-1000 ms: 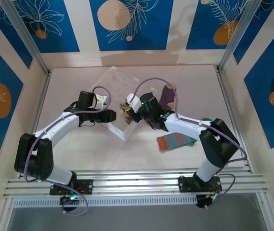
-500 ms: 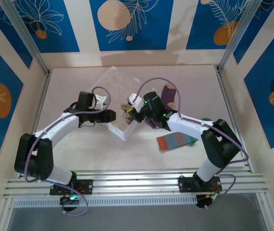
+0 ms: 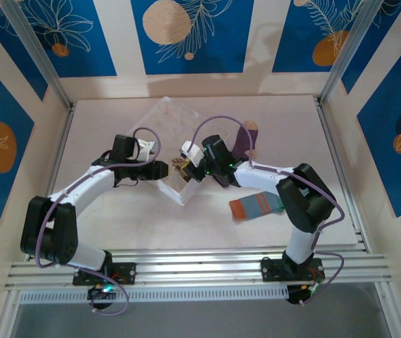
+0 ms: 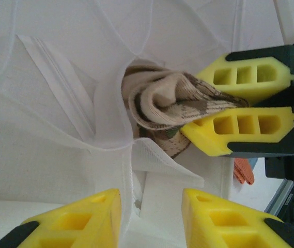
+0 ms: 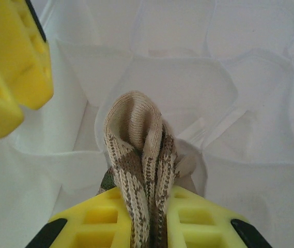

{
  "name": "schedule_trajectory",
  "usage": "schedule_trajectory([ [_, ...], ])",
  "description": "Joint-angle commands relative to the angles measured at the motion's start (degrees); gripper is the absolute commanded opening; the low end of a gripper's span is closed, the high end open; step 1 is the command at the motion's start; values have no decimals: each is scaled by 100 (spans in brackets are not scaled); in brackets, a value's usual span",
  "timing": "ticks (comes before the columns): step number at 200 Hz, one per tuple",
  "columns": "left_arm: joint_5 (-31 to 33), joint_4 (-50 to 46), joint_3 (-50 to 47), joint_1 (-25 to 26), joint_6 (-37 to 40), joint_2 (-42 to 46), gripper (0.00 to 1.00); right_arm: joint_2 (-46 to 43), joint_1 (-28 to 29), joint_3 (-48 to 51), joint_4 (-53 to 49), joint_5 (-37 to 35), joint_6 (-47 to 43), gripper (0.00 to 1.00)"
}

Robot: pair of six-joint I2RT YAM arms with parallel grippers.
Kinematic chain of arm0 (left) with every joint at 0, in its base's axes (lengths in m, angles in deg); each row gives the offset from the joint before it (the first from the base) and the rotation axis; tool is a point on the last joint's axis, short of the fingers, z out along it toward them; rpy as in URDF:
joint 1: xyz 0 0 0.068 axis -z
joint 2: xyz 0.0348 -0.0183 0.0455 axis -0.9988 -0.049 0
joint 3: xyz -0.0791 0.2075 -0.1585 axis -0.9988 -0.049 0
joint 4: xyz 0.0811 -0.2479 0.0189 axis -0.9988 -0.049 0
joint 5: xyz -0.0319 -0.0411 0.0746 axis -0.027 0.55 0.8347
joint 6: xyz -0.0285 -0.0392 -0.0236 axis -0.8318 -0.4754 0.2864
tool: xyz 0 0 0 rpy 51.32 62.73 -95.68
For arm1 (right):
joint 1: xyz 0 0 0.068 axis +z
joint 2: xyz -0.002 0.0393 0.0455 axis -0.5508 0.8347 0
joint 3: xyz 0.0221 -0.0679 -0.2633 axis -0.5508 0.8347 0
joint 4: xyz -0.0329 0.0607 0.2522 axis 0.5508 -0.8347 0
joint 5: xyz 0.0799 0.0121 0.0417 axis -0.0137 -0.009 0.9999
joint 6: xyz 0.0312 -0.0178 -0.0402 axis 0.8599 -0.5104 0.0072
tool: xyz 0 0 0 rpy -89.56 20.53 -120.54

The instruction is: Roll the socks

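Right tool [image 5: 145, 209] clamped on rolled brown sock [image 5: 136, 144], sock tip poking into box [image 5: 188, 88] cell. Left tool [image 4: 152, 209] straddles box wall, can't tell if pinching tbh. Stowing step I reckon; next needs deeper push, then release. Purple sock [image 3: 244, 137], striped sock [image 3: 256, 205] flat on desk [image 3: 115, 218].

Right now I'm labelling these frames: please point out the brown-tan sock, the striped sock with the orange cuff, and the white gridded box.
brown-tan sock [image 5: 136, 121]: right wrist view, its rounded folded end.
striped sock [image 3: 260, 205]: top external view, its blue-grey middle.
white gridded box [image 3: 162, 113]: top external view, its bare far corner.
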Motion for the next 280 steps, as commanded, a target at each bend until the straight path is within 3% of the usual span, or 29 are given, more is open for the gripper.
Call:
schedule_trajectory([
  [1,382,-676,-305,-137,-63,-247,36,322,-35,-19,-346,-96,168,0],
  [48,566,-697,-330,-300,-68,-159,36,632,-120,-366,49,-538,274,0],
  [98,616,-718,-376,-430,-121,-96,35,865,-177,-730,105,-36,263,4],
  [135,601,-751,-375,-482,-89,-89,35,558,-187,-68,458,88,592,19],
  [153,561,-750,-341,-493,-97,-124,35,411,-229,-17,166,1,829,37],
  [182,513,-752,-279,-493,-123,-116,35,179,-318,25,35,33,1039,52],
  [280,470,-954,15,-498,38,272,36,-139,-336,-1012,-1143,131,1551,58],
])
